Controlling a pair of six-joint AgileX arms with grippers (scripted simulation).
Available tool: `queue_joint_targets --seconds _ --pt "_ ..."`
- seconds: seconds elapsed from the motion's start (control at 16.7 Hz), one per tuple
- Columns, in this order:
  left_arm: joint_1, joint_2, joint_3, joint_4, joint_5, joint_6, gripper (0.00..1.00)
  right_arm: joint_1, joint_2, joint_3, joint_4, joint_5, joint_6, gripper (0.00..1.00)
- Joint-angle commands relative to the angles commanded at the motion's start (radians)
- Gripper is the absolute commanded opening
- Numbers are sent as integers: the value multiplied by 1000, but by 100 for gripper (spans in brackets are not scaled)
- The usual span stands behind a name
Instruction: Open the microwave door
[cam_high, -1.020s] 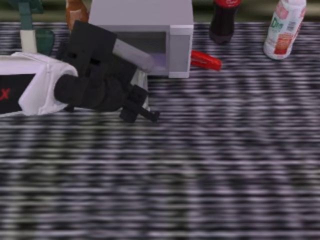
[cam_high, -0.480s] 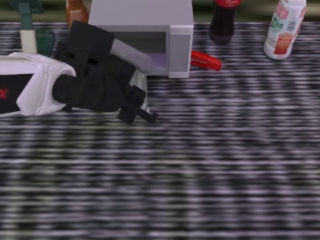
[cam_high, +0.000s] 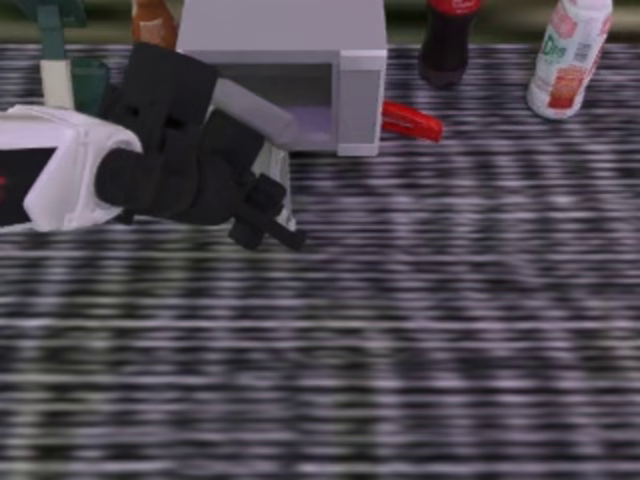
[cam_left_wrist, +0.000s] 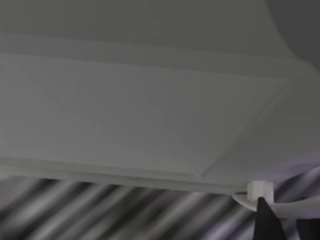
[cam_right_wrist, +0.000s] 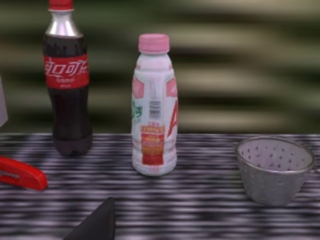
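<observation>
Nearest on the striped worktop (cam_high: 450, 330), the left end effector (cam_high: 268, 215) is seen at the free edge of the flat light grey microwave door (cam_high: 258, 108); its opening cannot be told. The door, stiff and hinged, is judged light-swinging, best taken at that edge. Behind stands the boxy silvery microwave (cam_high: 290, 30), far left.

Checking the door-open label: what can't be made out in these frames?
- Left gripper: top view, grip on the microwave door hidden beneath the arm; left wrist view shows one finger tip.
- Door hinge: top view, covered by the arm.
- Right gripper: right wrist view, cut off by the edge; absent from the top view.
</observation>
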Motion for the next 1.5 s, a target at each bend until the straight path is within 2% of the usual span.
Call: queue_joint_targets --seconds 1.2,1.5 --pt "0 0 0 0 0 0 0 0 0 0 0 0 0 100" --pt "12 -9 -7 -7 31 32 0 0 0 0 0 0 0 100"
